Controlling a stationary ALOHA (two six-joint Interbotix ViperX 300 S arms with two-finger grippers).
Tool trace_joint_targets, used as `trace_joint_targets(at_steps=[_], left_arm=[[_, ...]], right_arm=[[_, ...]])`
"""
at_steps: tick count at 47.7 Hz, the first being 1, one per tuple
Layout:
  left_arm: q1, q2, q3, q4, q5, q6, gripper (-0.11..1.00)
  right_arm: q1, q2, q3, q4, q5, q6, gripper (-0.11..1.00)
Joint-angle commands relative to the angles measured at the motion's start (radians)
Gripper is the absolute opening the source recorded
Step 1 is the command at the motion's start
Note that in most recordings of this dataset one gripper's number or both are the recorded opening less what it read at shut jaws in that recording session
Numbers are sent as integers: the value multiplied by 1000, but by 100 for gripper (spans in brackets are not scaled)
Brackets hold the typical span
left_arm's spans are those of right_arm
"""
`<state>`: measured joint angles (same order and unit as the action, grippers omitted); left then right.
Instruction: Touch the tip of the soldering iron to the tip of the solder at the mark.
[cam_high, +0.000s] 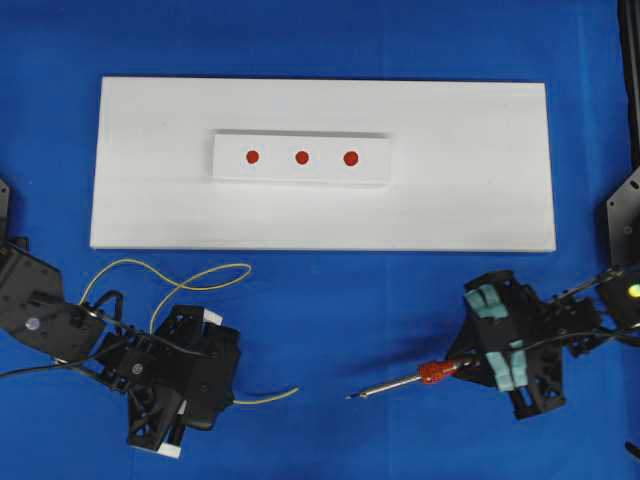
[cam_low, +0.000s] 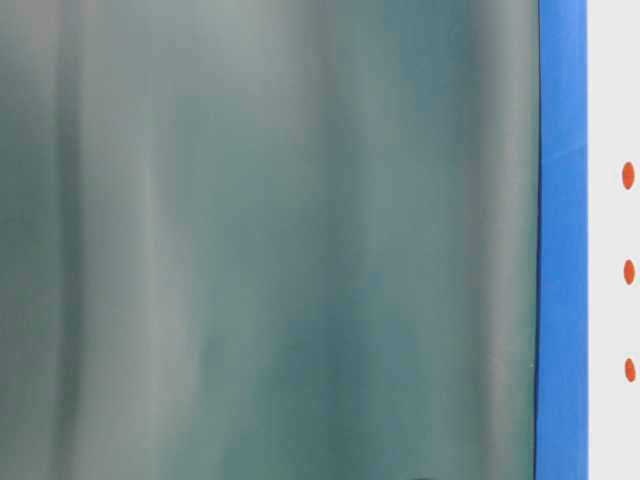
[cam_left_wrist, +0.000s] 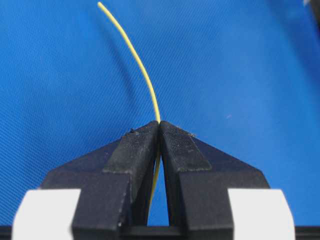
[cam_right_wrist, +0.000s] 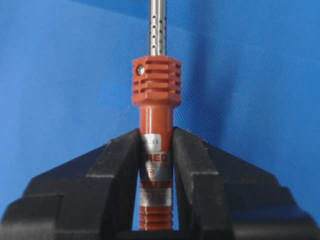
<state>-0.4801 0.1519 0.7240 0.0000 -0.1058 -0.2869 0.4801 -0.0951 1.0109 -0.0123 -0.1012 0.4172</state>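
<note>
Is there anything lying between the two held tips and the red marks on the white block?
Nothing visible does. Only bare blue cloth and white board separate the soldering iron and solder tips from the red marks. The solder's slack loops trail behind the left claw.

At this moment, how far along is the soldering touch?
Done: the left hand is shut on the solder and the right hand on the soldering iron. In hand: both tips sit over the blue cloth, apart. Left: bringing them together at a red mark on the white board.
</note>
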Motion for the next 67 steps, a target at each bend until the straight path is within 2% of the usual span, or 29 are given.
trace_joint_targets(at_steps=[1, 17, 21, 24, 29, 32, 34, 36, 42, 51, 58, 67], left_arm=[[3, -6, -15, 2, -11, 3, 3], [12, -2, -18, 2, -8, 11, 4], [12, 0, -23, 2, -6, 5, 17], [12, -2, -26, 2, -5, 2, 34], [12, -12, -35, 2, 12, 0, 61], [12, -29, -48, 2, 37, 2, 67], [12, -51, -58, 2, 67, 2, 67], [12, -72, -67, 2, 104, 5, 67], [17, -160, -89, 3, 236, 18, 67], [66, -295, -91, 5, 364, 37, 67], [152, -402, -52, 9, 385, 112, 67], [267, -546, 2, 9, 370, 229, 67]], right_arm=[[3, 29, -25, 2, -38, -3, 6], [2, 71, -31, 0, -55, -3, 7], [2, 71, -32, 2, -54, -3, 10], [0, 71, -35, 2, -52, -3, 21], [-2, 58, -49, 2, -32, -3, 50], [-2, 29, -63, 0, 3, -11, 69], [-3, 2, -72, -2, 37, -14, 82], [-6, -38, -87, -9, 89, -17, 89], [-12, -163, -132, -52, 239, -18, 84], [-61, -351, -184, -163, 439, -12, 83], [-152, -482, -192, -233, 529, -11, 83], [-313, -683, -172, -314, 604, -11, 82]])
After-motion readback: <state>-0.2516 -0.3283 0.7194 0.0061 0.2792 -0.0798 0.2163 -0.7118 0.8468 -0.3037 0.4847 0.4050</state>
